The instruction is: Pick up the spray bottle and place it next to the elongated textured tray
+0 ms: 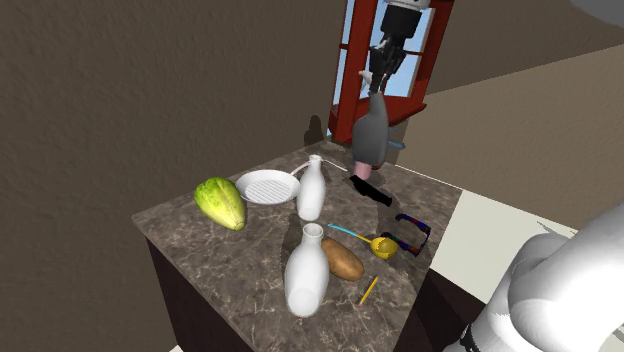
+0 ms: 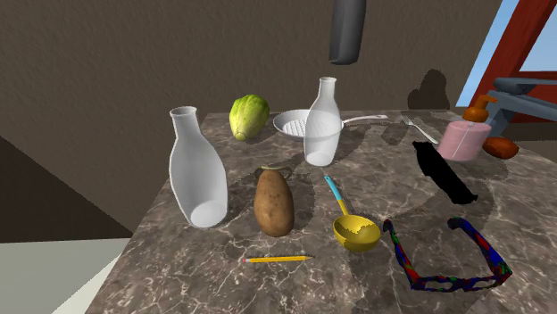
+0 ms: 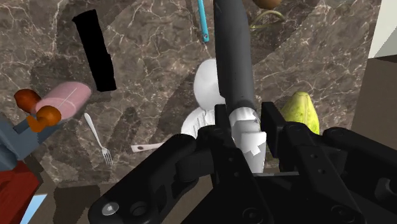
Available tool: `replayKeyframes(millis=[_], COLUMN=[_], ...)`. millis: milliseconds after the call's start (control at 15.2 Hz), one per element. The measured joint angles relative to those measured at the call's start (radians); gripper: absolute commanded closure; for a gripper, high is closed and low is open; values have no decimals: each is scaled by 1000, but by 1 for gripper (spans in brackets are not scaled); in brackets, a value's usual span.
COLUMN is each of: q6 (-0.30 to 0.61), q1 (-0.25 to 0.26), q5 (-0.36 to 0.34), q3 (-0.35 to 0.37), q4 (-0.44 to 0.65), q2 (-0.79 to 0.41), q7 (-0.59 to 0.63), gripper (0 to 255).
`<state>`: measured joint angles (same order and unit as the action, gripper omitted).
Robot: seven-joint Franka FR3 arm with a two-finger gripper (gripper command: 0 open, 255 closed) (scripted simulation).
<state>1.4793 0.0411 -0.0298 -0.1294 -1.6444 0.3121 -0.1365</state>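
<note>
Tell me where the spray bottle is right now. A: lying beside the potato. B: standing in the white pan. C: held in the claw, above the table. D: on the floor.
C: the claw clasps the spray bottle by its head, and it hangs clear above the table.

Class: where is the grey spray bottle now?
Near the shoulder view's top, the dark grey spray bottle hangs clasped in the black two-finger hand, above the marbled table, past the round white pan.

Both exterior views face the countertop (image 1: pixel 255 250) (image 2: pixel 178 268) from one side, the second nearer, lower.
</note>
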Motion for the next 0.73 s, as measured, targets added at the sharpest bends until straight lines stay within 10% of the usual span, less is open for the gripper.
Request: replayKeyframes(millis=[726], q6=[-50], q1=[-93], q5=[97], q3=[-157], q4=[426], q2=[-388], q7=[-230], gripper=[255])
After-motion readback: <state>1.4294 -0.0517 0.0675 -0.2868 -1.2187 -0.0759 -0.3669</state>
